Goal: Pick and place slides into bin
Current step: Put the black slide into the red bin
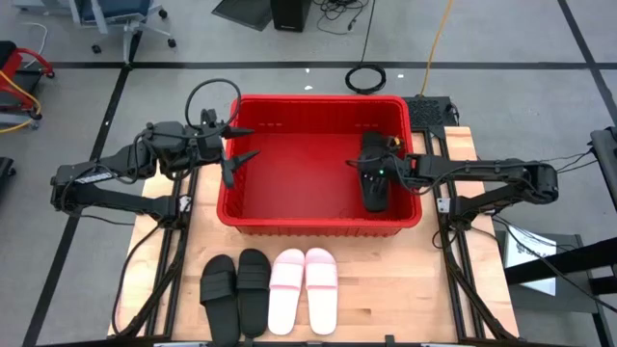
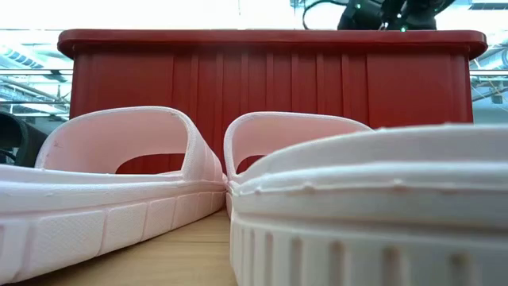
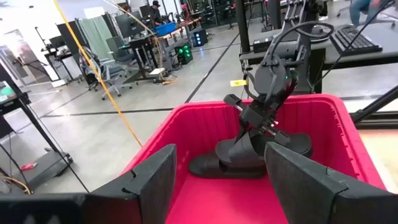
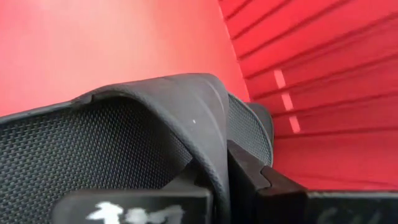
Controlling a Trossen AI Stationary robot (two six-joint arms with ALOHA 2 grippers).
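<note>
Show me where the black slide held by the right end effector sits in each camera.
High view: black slide inside the bin, near its right wall.
Low view: not visible, hidden behind the bin's front wall.
Left wrist view: centre, on the bin floor.
Right wrist view: fills the foreground.
Shared landmark: the red bin.

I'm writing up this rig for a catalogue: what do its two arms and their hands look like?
Both arms are dark, nearly black, jointed links with black cables looping off them. The left hand ends in two flat, wedge-shaped dark fingers. The right hand shows small green indicator lights on its body.
</note>
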